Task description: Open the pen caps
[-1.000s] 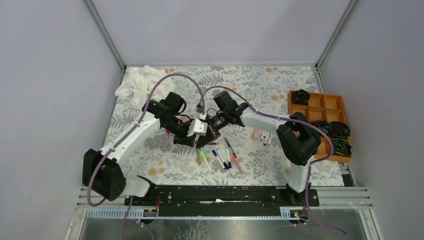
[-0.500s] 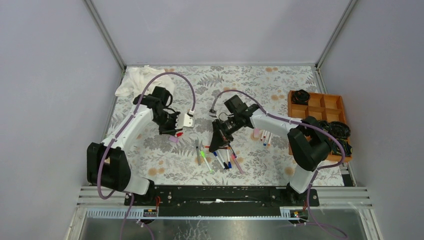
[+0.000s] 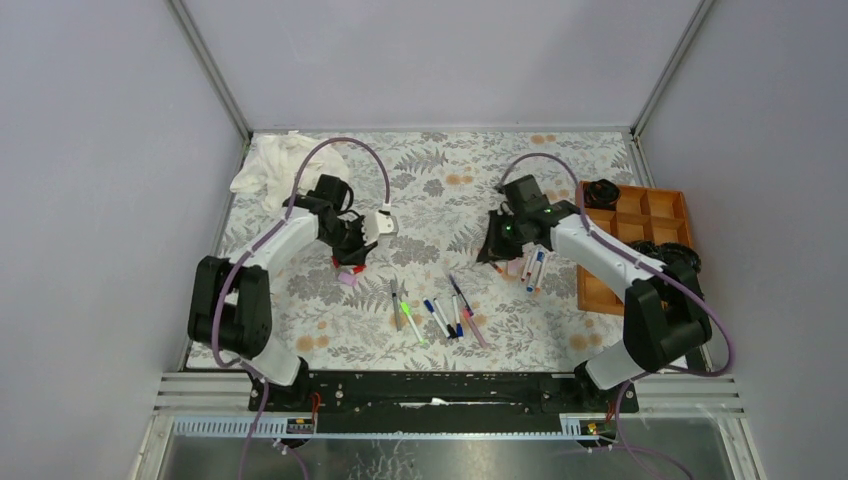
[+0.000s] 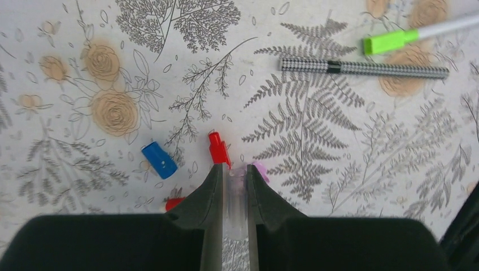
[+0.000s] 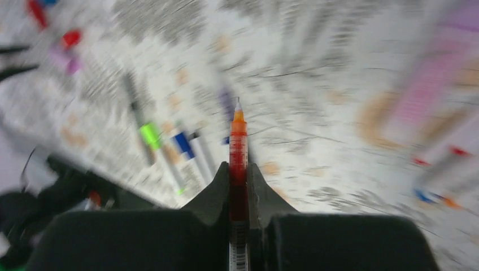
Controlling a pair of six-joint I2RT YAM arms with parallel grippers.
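My left gripper is shut on a clear, faintly purple pen cap, low over the table. Loose pen caps lie just ahead of it: a blue one, a red one and a pink one. My right gripper is shut on a red pen whose bare orange tip points forward. Several capped pens lie in the middle of the table. A few more pens lie beside the right gripper.
An orange compartment tray with black coils stands at the right edge. A white cloth is bunched at the back left. A black-and-white patterned pen and a green-ended pen lie ahead of the left gripper.
The two grippers, together at the table's middle a second ago, have pulled apart. The left went left with the cap to the loose caps; the right swung right with the red pen.
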